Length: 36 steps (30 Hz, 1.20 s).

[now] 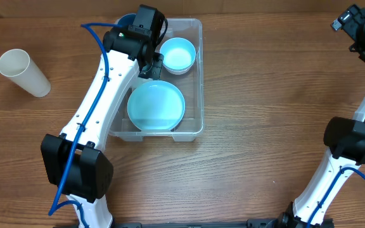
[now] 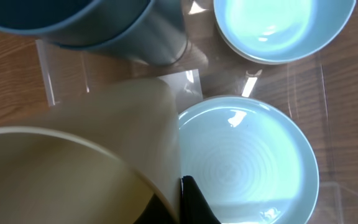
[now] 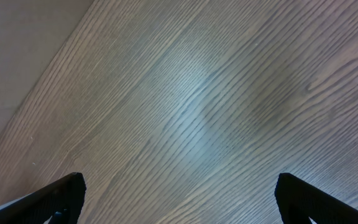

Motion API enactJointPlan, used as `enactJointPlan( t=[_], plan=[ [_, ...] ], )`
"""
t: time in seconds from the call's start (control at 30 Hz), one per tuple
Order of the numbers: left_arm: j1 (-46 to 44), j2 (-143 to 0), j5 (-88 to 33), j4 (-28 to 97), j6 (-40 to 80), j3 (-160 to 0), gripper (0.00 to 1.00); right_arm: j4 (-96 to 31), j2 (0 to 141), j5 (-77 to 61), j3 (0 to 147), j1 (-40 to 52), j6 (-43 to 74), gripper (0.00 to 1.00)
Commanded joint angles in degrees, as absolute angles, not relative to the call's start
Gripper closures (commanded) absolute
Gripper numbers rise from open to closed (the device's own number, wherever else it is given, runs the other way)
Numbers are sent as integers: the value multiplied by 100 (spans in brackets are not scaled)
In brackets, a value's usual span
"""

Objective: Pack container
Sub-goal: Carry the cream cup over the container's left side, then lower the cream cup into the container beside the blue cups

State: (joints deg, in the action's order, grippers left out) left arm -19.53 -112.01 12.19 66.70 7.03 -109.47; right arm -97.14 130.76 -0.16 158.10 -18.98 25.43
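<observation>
Though clear-walled, easy to pick out from overhead: bin [image 1: 194,95], flat on the worktop [image 1: 265,95], left of centre, open side up, long side running away from the arm bases. Holds a pale blue plate [image 1: 156,106] in the near half, lying flat and taking up most of the width. Holds a pale blue bowl [image 1: 177,54] in the far right corner, upright, just beyond the plate. Holds a blue cup [image 2: 92,25] in the far left corner, upright, largely hidden under the arm from overhead; one cup or two nested, cannot tell.

Over the far half, between blue cup and bowl: left tool [image 1: 154,63], closed tight on the wall of a cream cup [image 2: 73,162]. Seen from the left wrist, fills the lower left with that cup's rim and side, one black finger [image 2: 194,202] lying along the outside by the rim, the other showing inside the cup's mouth. Cup bottom touching the bin floor or not: cannot tell.

Outside the bin, well to the left: white cup [image 1: 23,73], standing upright on the wood, mouth up. Well apart at the far right: right tool [image 3: 179,186], jaws spread wide, gripping nothing, wood grain below.
</observation>
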Motion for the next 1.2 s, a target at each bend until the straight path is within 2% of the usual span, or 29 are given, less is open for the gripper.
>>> enactJointPlan(
  t=[0.0, 0.43, 1.13, 1.17],
  plan=[
    [-1955, -11255, 1761, 6549, 947, -11034, 96, -9699, 12849, -5, 15937, -1883, 2547, 0],
    [-1955, -11286, 1793, 6377, 943, -10733, 96, -9701, 12849, -5, 15937, -1883, 2547, 0],
    [-1953, -11310, 1041, 6567, 945, -9996, 96, -9699, 12849, -5, 15937, -1883, 2547, 0],
    [-1953, -11310, 1044, 6571, 943, -10018, 94, -9699, 12849, -5, 15937, -1883, 2547, 0]
  ],
)
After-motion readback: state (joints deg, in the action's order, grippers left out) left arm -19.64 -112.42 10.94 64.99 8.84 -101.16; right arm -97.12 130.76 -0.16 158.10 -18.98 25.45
